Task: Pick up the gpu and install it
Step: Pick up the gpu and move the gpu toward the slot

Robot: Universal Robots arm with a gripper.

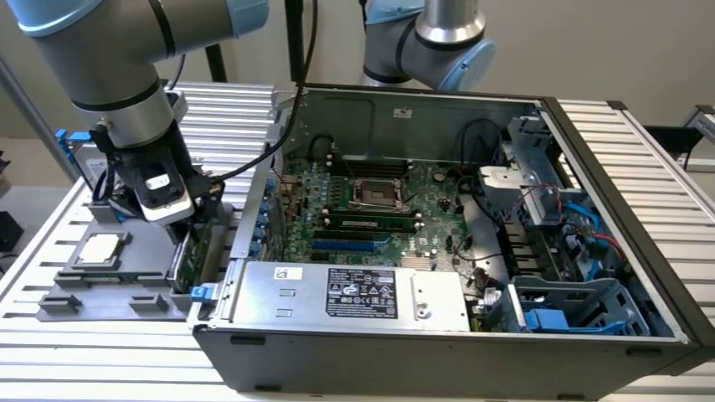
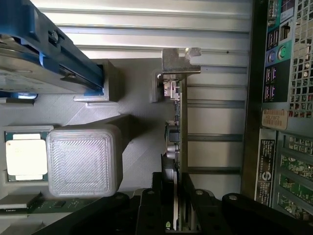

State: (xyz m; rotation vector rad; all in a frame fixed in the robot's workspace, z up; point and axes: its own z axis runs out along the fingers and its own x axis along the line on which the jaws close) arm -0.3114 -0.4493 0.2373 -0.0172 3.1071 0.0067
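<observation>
I have the gripper (image 1: 186, 224) (image 2: 178, 183) down over the grey holder (image 1: 112, 289) (image 2: 139, 147) on the worktop (image 1: 112, 368), just off the open computer case (image 1: 447, 356) on the exterior view's left. The gpu (image 1: 184, 255) (image 2: 182, 117) stands on edge in that holder, outside the case. In the wrist view the fingers (image 2: 161, 196) are drawn in narrow, one against each face of the card, holding it by one end. Its silver bracket (image 2: 178, 61) sits at the far end from them. A processor (image 1: 100, 247) (image 2: 25, 156) lies flat in the holder beside it.
</observation>
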